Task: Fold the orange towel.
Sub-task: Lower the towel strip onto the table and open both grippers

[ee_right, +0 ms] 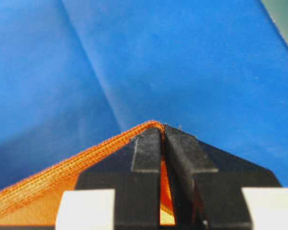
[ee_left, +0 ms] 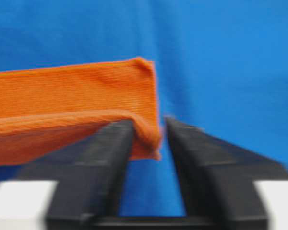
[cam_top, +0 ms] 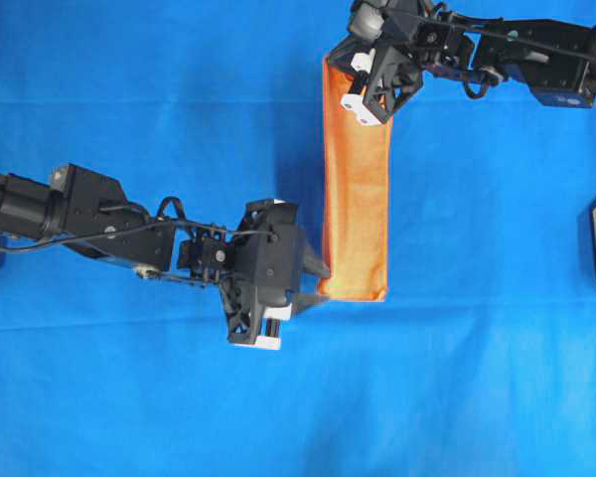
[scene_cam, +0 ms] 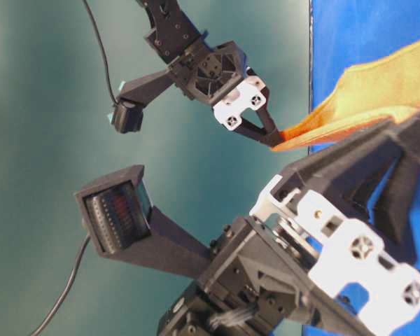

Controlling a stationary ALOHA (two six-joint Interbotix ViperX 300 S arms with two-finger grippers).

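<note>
Orange towel (cam_top: 355,189), folded into a long strip, runs down centre frame on the blue surface (cam_top: 129,89); right end effector (ee_right: 162,136) pinches its top corner; left end effector (ee_left: 149,139) fingers apart around the bottom corner.

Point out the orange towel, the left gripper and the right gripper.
orange towel (cam_top: 355,189): overhead view, middle of the folded strip.
left gripper (ee_left: 149,143): left wrist view, gap between its fingertips.
right gripper (ee_right: 162,139): right wrist view, between the fingertips pinching the towel.
</note>
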